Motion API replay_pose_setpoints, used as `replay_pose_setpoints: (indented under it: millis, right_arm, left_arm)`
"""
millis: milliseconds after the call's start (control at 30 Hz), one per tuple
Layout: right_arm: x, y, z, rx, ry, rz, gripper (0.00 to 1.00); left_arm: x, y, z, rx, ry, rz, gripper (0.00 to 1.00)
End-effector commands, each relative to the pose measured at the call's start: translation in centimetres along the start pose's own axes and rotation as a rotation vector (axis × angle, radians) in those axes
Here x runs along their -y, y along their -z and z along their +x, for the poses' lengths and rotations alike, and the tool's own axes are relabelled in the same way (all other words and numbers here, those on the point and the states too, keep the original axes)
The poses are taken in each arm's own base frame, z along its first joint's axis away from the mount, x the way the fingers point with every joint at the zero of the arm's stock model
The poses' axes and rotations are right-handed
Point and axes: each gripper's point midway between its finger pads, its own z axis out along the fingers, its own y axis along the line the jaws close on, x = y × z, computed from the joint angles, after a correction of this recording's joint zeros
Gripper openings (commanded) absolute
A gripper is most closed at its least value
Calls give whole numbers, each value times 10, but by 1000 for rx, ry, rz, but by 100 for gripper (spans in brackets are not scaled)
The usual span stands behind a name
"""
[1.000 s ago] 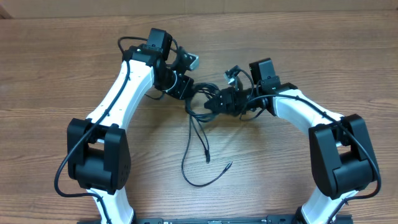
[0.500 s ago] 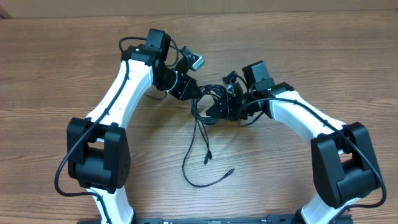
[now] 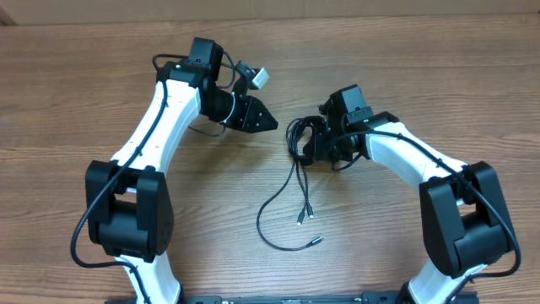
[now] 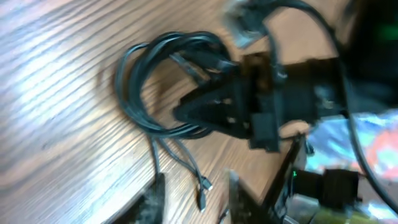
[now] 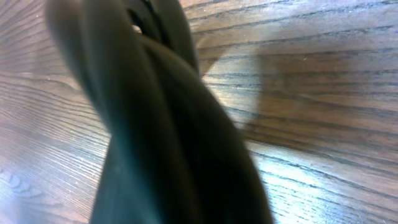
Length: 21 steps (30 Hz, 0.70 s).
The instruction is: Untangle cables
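Observation:
The cables (image 3: pixel 294 142) are thin black cords coiled in one bunch at mid-table, with tails trailing toward me that end in small plugs (image 3: pixel 305 217). My right gripper (image 3: pixel 309 145) is shut on the coil's right side. The left wrist view shows its closed tip (image 4: pixel 186 113) inside the loops (image 4: pixel 134 81). In the right wrist view the black cords (image 5: pixel 161 124) fill the lens and hide the fingers. My left gripper (image 3: pixel 268 121) hangs to the left of the coil, apart from it. Its fingers (image 4: pixel 193 190) are spread and empty.
The wooden table (image 3: pixel 101 101) runs to a far edge at the top of the overhead view. The white arms reach in from the near left and right corners. A slack loop of cord (image 3: pixel 263 235) lies near the table's front middle.
My left gripper has let go of the bunch. The coil has shifted right with my right gripper, and the tails have swung right.

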Motion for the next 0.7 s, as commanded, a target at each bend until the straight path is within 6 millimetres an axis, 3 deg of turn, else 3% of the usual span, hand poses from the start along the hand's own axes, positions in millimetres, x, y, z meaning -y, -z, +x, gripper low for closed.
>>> replay_pose_setpoints:
  millis: [0, 233, 433, 667]
  right_arm:
    - [-3, 0, 1, -4, -5, -18, 4]
    - [-30, 2, 3, -33, 18, -168, 4]
    - [-54, 8, 2, -41, 55, -303, 4]
    - [-55, 8, 2, -44, 54, -305, 4]
  left_arm:
    - [-19, 6, -1, 9, 109, -184, 41]
    - [-39, -14, 19, -50, 164, -307, 42]
    - [-39, -28, 21, -57, 136, -301, 13]
    - [-38, -29, 14, -33, 115, -299, 13]
